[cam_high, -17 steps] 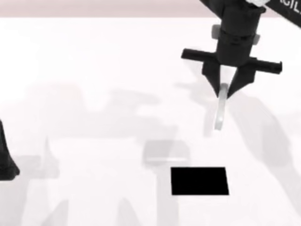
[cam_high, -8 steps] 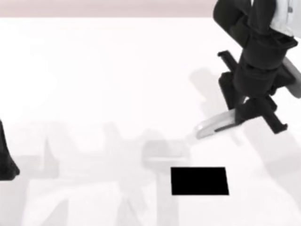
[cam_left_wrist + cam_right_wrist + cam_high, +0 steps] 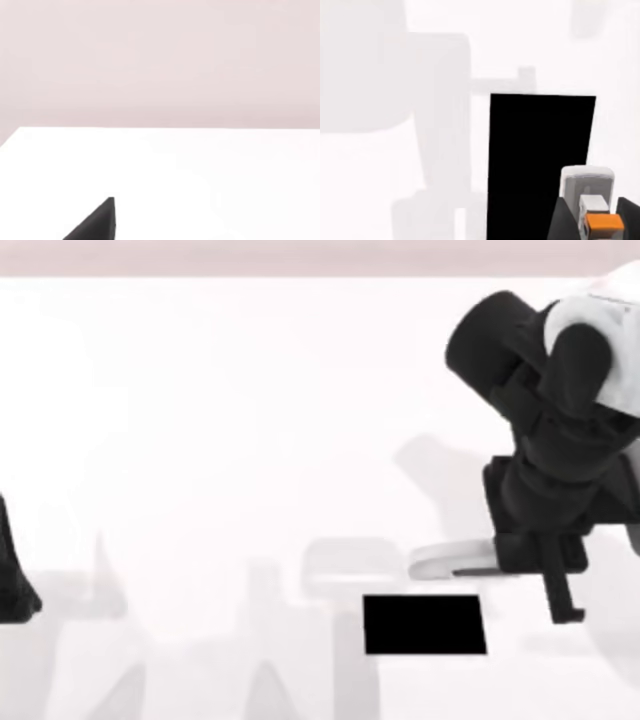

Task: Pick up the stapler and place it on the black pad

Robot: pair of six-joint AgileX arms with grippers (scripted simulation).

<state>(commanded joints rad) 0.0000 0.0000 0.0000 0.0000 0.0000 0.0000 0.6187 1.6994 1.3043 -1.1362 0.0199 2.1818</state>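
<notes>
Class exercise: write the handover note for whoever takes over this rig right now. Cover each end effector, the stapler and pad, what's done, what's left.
Right end effector: shut on the small white elongated stapler, carried lying level just beyond the far edge of the flat black rectangular pad.
Left end effector: parked at the table's left edge.
Done: stapler picked up and brought to the pad.
Left: lower it onto the pad, release, withdraw.
</notes>
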